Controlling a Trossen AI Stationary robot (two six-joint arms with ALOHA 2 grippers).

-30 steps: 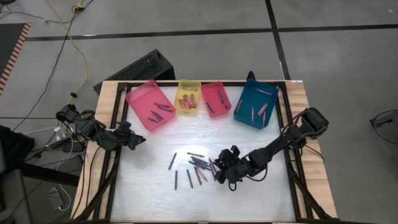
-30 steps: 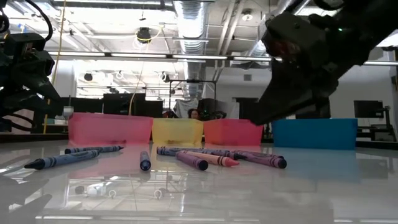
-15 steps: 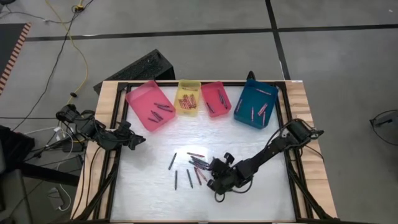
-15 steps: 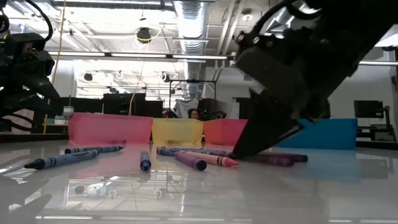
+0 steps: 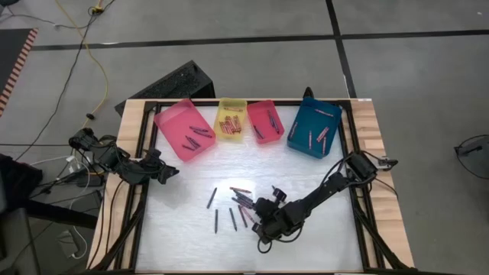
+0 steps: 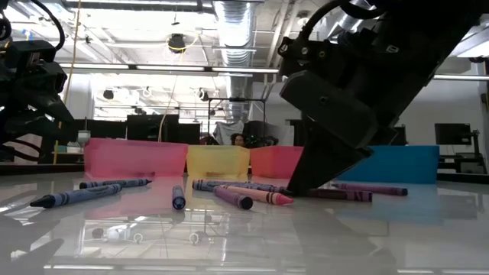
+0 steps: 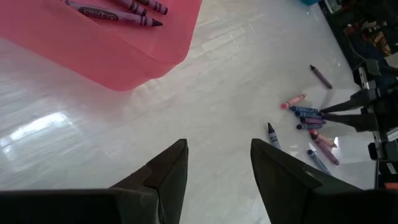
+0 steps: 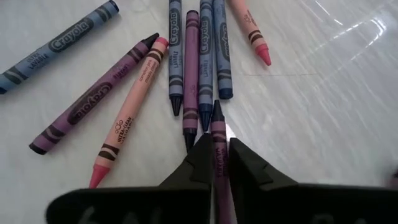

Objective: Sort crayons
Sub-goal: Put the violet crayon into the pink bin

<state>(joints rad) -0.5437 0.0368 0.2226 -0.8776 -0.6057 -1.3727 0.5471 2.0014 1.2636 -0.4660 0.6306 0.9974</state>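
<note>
Several loose crayons [image 5: 238,202] lie flat in a cluster at the middle of the white table; blue, purple and pink ones show in the right wrist view [image 8: 186,74]. My right gripper [image 5: 257,219] [image 6: 296,186] is down at the cluster's near right side, shut on a purple crayon [image 8: 217,134]. My left gripper [image 5: 171,173] [image 7: 217,165] waits open above the table's left edge, with nothing between its fingers. More crayons lie in the pink tray [image 5: 184,128], the yellow tray [image 5: 231,120], the red tray [image 5: 264,121] and the blue tray [image 5: 315,127]. My right gripper pinches the purple crayon's paper-wrapped shaft [image 8: 218,155], just behind its dark point [image 8: 216,112], between its two fingers. The fingers slant down from the table's right side and lie along the crayon. The crayon lies flat on the table among the others.
The four trays stand in a row along the far edge. A wooden frame [image 5: 130,137] borders the table. A lone dark crayon [image 5: 212,198] and another [image 5: 216,221] lie left of the cluster. Bare white table [image 5: 321,183] shows to the right.
My right gripper has stretched out toward the table's left and near edge and sunk, tipping further down, until its fingertips came to the table at the crayon cluster. The crayons at its tips have shifted a little. My left arm has kept still.
</note>
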